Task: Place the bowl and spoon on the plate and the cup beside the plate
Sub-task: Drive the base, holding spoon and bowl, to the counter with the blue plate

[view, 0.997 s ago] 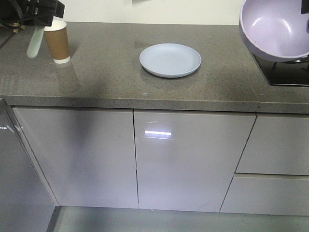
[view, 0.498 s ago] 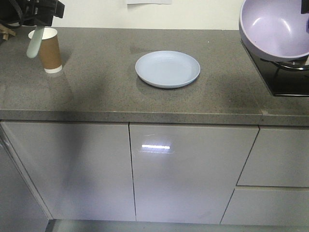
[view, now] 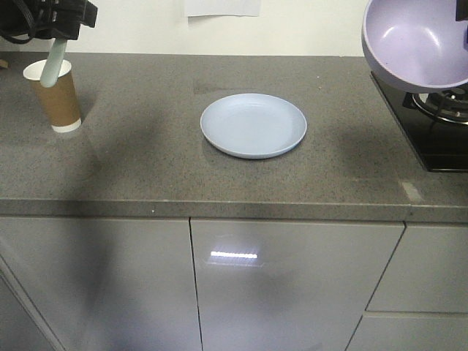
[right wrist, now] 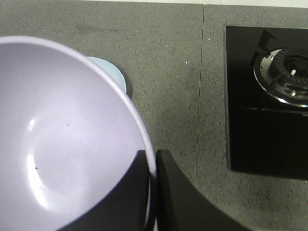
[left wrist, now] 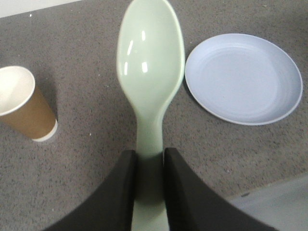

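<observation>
The pale bluish plate (view: pixel 253 125) lies flat on the grey counter (view: pixel 161 168), also seen as plate (left wrist: pixel 243 77). The brown paper cup (view: pixel 53 95) stands upright at the far left, apart from the plate. My left gripper (left wrist: pixel 149 159) is shut on the handle of the mint-green spoon (left wrist: pixel 150 62). The spoon (view: pixel 53 64) hangs above the counter in front of the cup. My right gripper (right wrist: pixel 153 163) is shut on the rim of the lavender bowl (right wrist: pixel 62 139). The bowl (view: pixel 417 44) is held tilted in the air at the upper right.
A black gas hob (view: pixel 439 124) with a burner (right wrist: pixel 284 77) is set into the counter at the right. The counter's front edge (view: pixel 219 208) runs above grey cabinet doors. A white wall stands behind the counter.
The whole view has shifted: counter, plate and cup now sit lower and nearer in the frame. The spoon and the bowl stay held in the same grips.
</observation>
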